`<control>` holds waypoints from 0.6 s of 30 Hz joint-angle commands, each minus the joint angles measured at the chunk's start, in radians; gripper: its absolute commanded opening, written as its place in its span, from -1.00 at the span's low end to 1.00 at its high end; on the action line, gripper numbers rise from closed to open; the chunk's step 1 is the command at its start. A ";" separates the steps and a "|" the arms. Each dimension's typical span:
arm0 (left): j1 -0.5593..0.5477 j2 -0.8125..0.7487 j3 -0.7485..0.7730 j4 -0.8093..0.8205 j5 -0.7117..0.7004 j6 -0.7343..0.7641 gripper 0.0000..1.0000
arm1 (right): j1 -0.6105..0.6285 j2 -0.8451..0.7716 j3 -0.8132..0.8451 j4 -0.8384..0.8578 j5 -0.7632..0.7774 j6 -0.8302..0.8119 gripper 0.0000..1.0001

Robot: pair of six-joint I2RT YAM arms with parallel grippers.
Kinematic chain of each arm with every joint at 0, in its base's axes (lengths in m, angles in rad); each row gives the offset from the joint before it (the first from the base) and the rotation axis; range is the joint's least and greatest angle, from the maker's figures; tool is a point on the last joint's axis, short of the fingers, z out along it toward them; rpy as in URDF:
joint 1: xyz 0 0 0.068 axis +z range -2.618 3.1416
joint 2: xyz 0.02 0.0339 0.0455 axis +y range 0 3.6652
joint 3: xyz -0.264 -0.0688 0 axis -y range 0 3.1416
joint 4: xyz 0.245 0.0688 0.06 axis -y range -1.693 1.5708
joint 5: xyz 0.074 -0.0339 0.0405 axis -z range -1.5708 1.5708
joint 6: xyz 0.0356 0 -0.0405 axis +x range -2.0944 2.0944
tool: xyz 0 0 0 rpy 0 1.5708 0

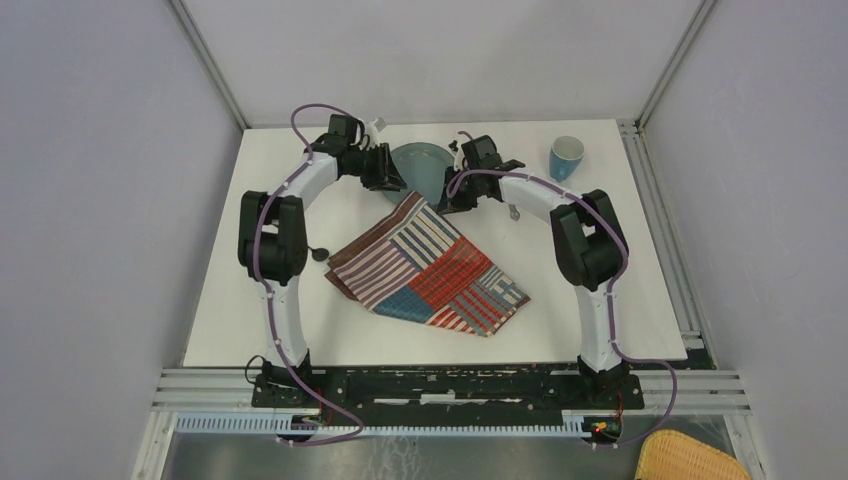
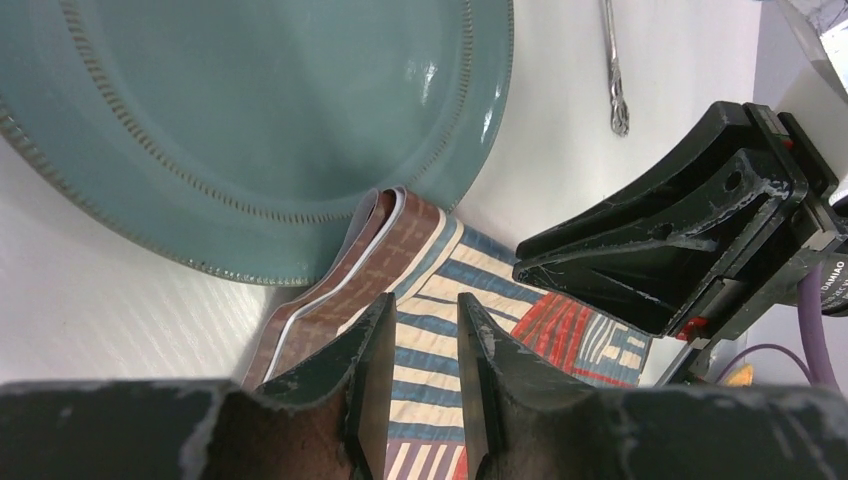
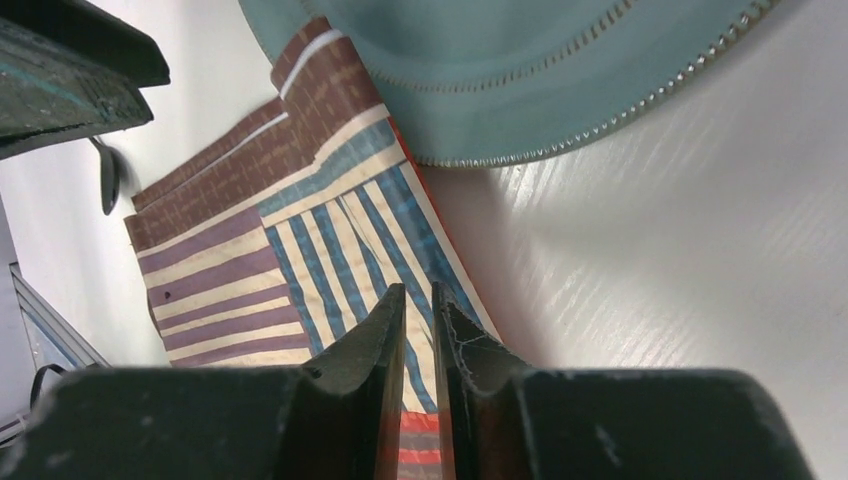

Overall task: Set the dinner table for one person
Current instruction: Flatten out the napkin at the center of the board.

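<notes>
The bench (image 1: 300, 300) is white; only overhead shows the cup (image 1: 566, 157). Both claws, left claw (image 2: 423, 345) and right claw (image 3: 418, 330), are nearly together over the cloth (image 1: 430, 268).

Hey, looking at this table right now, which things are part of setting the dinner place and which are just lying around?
For the job: dinner table, striped placemat, teal plate, blue cup, spoon, metal utensil.

Just lying about: wicker basket, below the table's near edge.

Teal plate (image 2: 250, 120) with beaded rim; placemat (image 1: 430, 268) striped brown, blue, red, cream; cup (image 1: 566, 157) seemingly blue; white table (image 1: 280, 300).
</notes>
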 commanded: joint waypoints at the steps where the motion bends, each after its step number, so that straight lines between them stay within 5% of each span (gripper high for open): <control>1: 0.000 -0.025 -0.019 -0.004 0.041 0.084 -0.27 | 0.008 -0.052 -0.021 0.041 -0.017 -0.005 -0.55; 18: -0.011 0.026 0.019 -0.011 -0.064 0.132 -0.20 | 0.008 -0.075 -0.040 0.069 0.017 -0.078 -0.17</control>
